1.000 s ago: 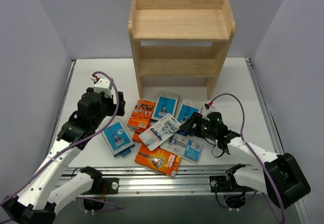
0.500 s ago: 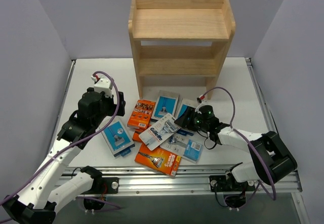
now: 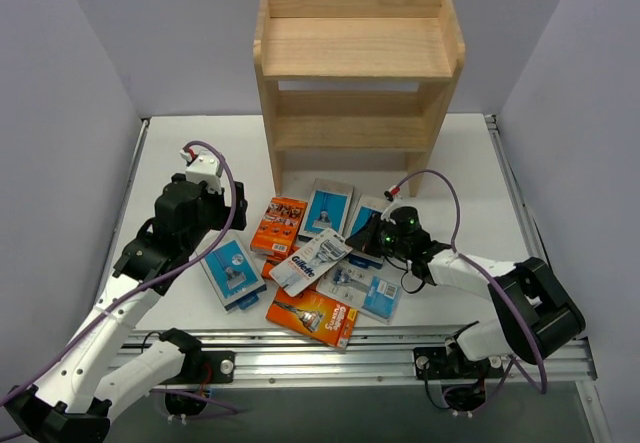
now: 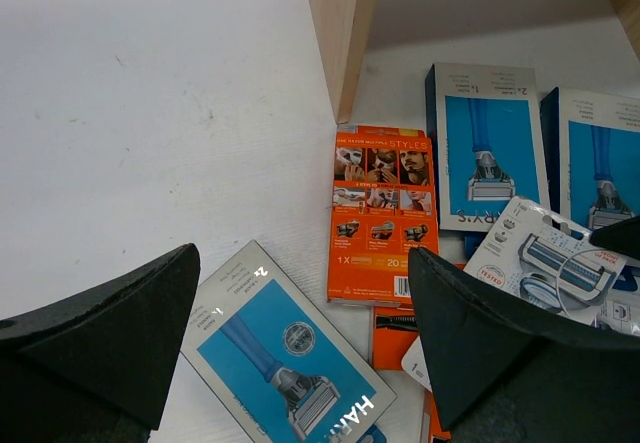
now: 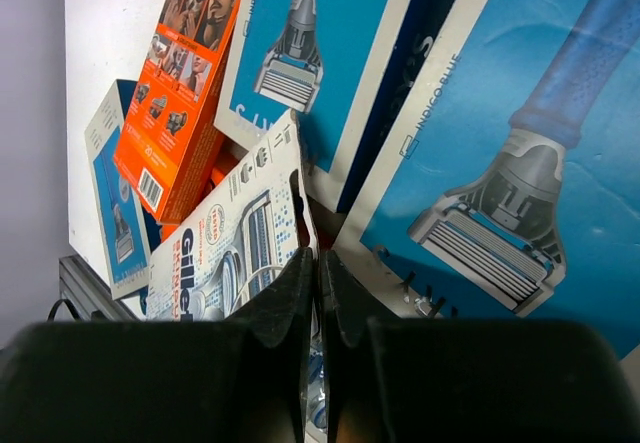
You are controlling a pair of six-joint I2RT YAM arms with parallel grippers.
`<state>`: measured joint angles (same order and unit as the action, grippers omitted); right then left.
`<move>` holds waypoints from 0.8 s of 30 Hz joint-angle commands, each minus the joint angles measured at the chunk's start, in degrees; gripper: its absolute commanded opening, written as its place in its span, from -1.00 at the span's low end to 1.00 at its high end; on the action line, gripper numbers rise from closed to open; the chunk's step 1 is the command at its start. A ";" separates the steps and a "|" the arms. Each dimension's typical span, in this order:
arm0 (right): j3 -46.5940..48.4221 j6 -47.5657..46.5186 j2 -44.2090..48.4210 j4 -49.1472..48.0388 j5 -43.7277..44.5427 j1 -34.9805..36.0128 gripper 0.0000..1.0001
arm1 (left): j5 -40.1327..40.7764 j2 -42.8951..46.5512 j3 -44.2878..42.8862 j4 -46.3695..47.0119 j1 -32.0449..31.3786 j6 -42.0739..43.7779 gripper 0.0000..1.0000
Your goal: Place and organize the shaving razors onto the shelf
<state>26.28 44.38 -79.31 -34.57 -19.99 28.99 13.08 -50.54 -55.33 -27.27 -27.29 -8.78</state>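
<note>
The shaving razors (image 3: 312,263) lay in a loose, overlapping heap on the desk (image 3: 470,163), just in front of the shelf (image 3: 355,48). No pack showed on the tiers of it that could be seen. The right pincer (image 5: 318,261) was clenched low over the right side of the heap. The thin edge of the Gillette card (image 5: 225,253) ran straight into the seam between its tips, so the card looked nipped there by its rim alone. The left pincer (image 4: 303,253) hung released and wide above the left of the heap, grasping nothing.

The step in hand appeared to be the pick of that card. With so slim a hold, it would best be raised slowly and straight up until clear of the packs it overlapped, since a quick swing could let it pivot or slide out. Dragging it sideways might scatter its neighbours. A tier of the shelf would be better approached from the front, with the card set down squarely before letting go.

Counted, there was one shelf. There were three blue-and-white boxes (image 3: 327,208) and two orange boxes (image 3: 280,225) in plain sight, with an orange sliver beneath that may have been a third. There were two clear cards: the Gillette card and a blue-labelled card (image 3: 362,291) just beside it.
</note>
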 commanded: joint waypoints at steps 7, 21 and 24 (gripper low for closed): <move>3.77 -4.29 7.31 2.66 -1.98 0.45 -1.00 | 0.37 -0.43 -1.71 0.37 -0.22 -0.10 0.88; 8.78 -14.31 21.65 6.88 -9.01 0.54 -1.00 | -21.77 -0.08 -0.83 5.37 -1.54 0.87 0.88; 8.96 -15.29 23.67 5.83 -12.70 0.63 -1.00 | -27.04 0.62 0.04 7.22 -2.42 1.04 0.88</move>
<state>32.77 31.97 -57.89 -26.94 -27.62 29.08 -5.61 -51.31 -55.31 -25.34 -28.80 -8.40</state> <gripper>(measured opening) 0.004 0.941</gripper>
